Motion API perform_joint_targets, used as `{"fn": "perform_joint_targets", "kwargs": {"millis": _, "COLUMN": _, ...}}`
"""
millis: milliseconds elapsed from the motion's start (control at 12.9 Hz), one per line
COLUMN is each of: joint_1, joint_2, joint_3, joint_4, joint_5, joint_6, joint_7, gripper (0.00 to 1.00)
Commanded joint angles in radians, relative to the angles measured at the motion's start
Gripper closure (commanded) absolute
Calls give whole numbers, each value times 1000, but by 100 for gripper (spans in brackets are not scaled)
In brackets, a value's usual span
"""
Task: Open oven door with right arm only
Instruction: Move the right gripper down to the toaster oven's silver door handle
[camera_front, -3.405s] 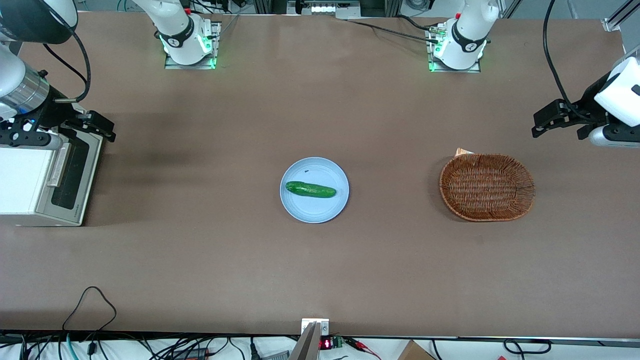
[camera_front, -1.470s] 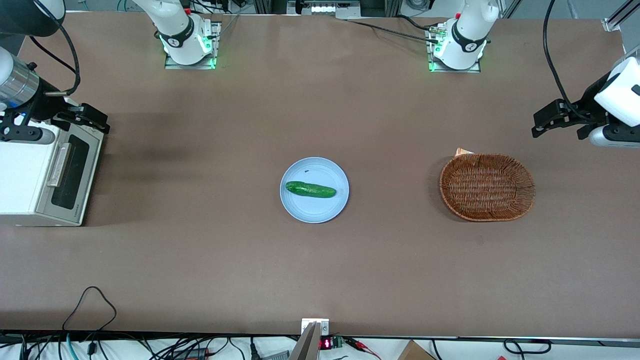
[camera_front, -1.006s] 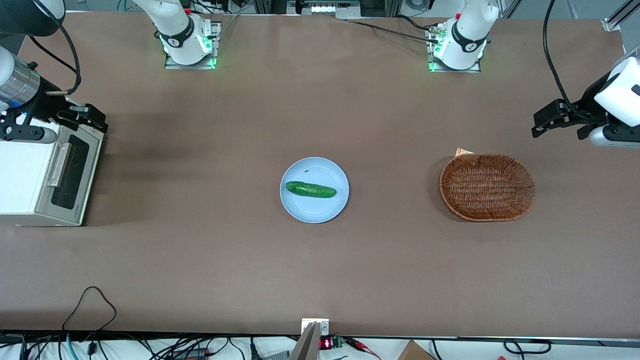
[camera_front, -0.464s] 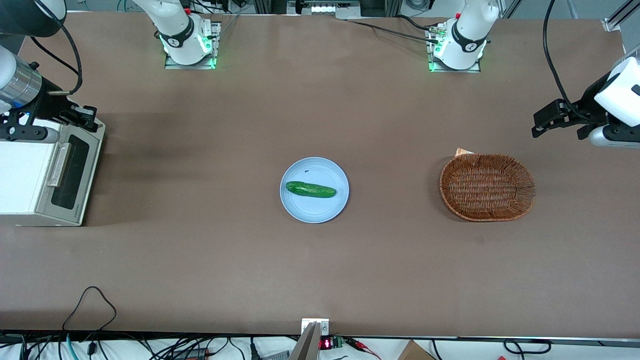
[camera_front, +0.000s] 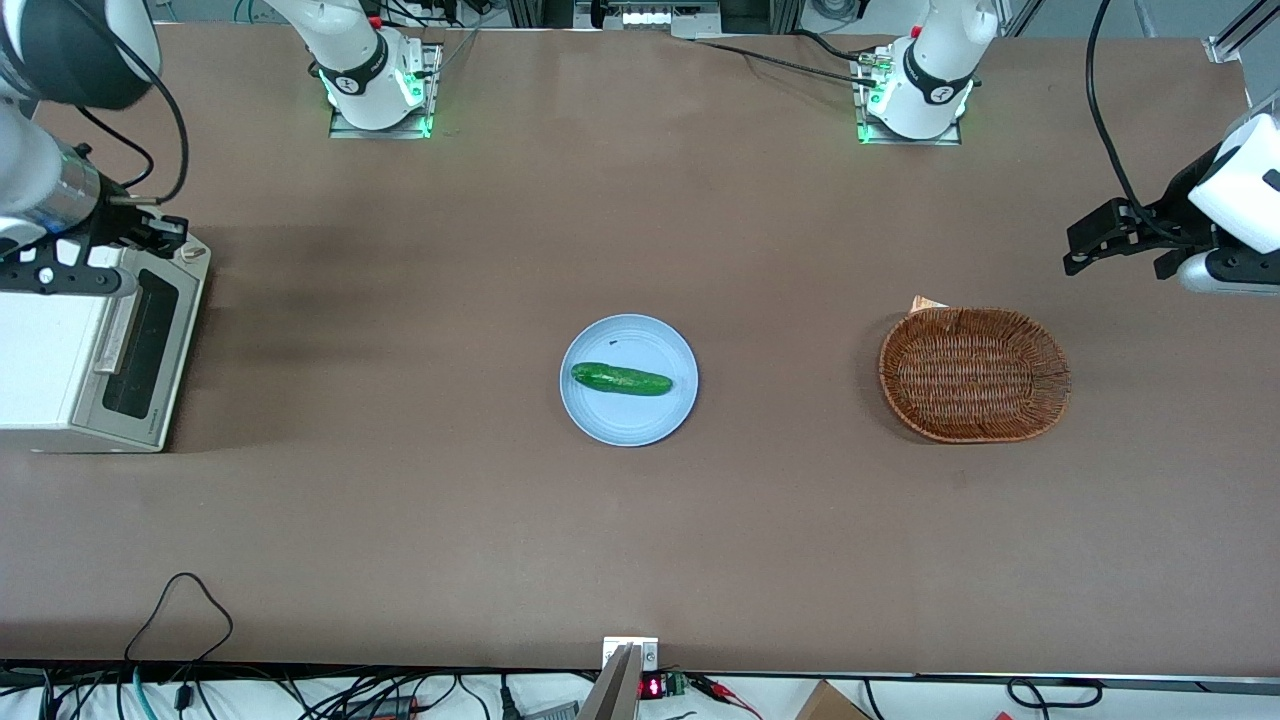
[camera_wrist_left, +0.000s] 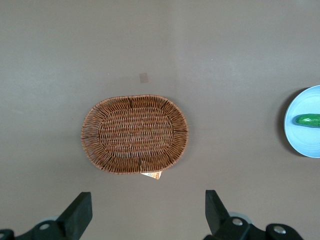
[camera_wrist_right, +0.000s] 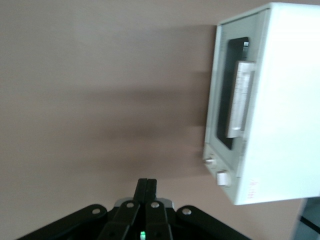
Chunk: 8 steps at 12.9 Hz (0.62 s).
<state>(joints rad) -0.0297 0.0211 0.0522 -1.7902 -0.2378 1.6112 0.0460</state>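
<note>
The cream-white toaster oven (camera_front: 45, 360) stands at the working arm's end of the table. Its oven door (camera_front: 142, 345), with dark glass and a silver bar handle (camera_front: 117, 330), is closed against the oven. The right arm (camera_front: 40, 185) reaches over the oven's corner farthest from the front camera. My gripper (camera_front: 165, 232) hovers there above the knobs (camera_front: 192, 253), touching nothing. In the right wrist view the fingers (camera_wrist_right: 147, 186) are pressed together and hold nothing, and the door (camera_wrist_right: 226, 95), handle (camera_wrist_right: 240, 100) and knobs (camera_wrist_right: 223, 177) show a little way off.
A light blue plate (camera_front: 600, 415) with a green cucumber (camera_front: 621, 379) lies mid-table. A wicker basket (camera_front: 974, 374) lies toward the parked arm's end, also in the left wrist view (camera_wrist_left: 135, 134). A black cable loop (camera_front: 180, 600) lies near the front edge.
My gripper has drawn back from above the oven door toward the oven's top corner, and its fingers have closed. The door has not moved.
</note>
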Motion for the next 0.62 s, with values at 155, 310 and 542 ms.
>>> {"fn": "perform_joint_targets", "kwargs": {"millis": 155, "joint_1": 5, "joint_2": 97, "joint_3": 5, "joint_4": 17, "joint_5": -297, "joint_6": -53, "joint_7": 138, "gripper": 100}}
{"fn": "perform_joint_targets", "kwargs": {"millis": 310, "joint_1": 25, "joint_2": 138, "joint_3": 5, "joint_4": -36, "joint_5": -455, "joint_6": -39, "joint_7": 214, "gripper": 100}}
{"fn": "perform_joint_targets", "kwargs": {"millis": 542, "joint_1": 25, "joint_2": 171, "joint_3": 5, "joint_4": -184, "joint_5": -699, "joint_6": 94, "joint_7": 467, "gripper": 100}}
